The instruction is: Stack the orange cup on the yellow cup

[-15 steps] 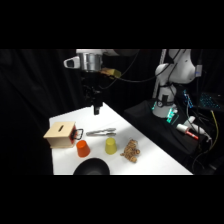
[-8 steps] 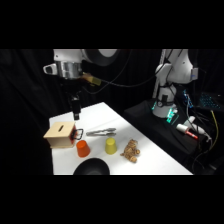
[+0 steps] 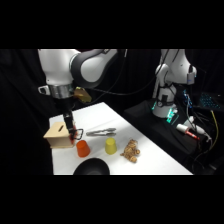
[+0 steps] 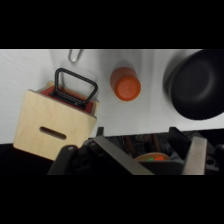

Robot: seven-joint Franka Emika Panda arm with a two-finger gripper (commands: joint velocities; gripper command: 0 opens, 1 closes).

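Observation:
The orange cup (image 3: 82,148) stands upside down on the white table, near the front left. In the wrist view the orange cup (image 4: 125,84) lies ahead of the fingers, apart from them. The yellow cup (image 3: 110,145) stands upside down a short way to its right and is out of the wrist view. My gripper (image 3: 74,134) hangs well above the table between the tan box and the orange cup, just up and left of the cup. In the wrist view the gripper (image 4: 157,152) is open, with nothing held.
A tan box with a slot (image 3: 59,136) (image 4: 52,125) sits lower than the gripper, a black wire handle (image 4: 75,87) at its edge. Metal tongs (image 3: 101,132) lie behind the cups. A brown plush toy (image 3: 131,150) lies right of the yellow cup. A black bowl (image 3: 91,168) (image 4: 197,90) sits in front.
The arm has swung left and come down, from above the table's back to a spot still higher than the tan box and the orange cup. The cups have not moved.

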